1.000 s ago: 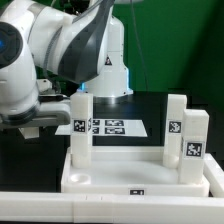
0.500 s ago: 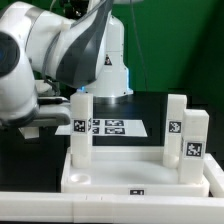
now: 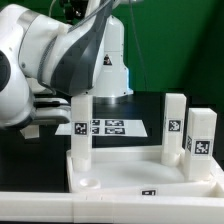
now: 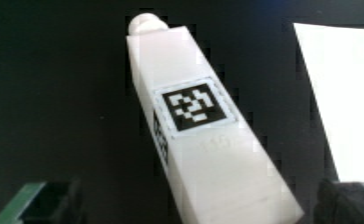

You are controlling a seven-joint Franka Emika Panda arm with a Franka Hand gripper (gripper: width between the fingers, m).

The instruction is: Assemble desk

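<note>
White plastic rectangular rimmed tabletop (image 3: 140, 176) lies flat at the near edge of the scene, an open round socket at its near corner on the exterior view's left. Three white square-section legs stand upright in it: one (image 3: 81, 130) at the exterior view's left, two (image 3: 174, 125) (image 3: 201, 140) at the right. Each carries a black-and-white tag. Wrist view: one tagged leg (image 4: 200, 130) close up, tapered tip.

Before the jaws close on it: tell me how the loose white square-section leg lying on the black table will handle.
The white square-section plastic leg looks stiff and probably light. Its flat sides suggest it will slide rather than roll on the black table. Smooth plastic may slip in the open jaws.
</note>
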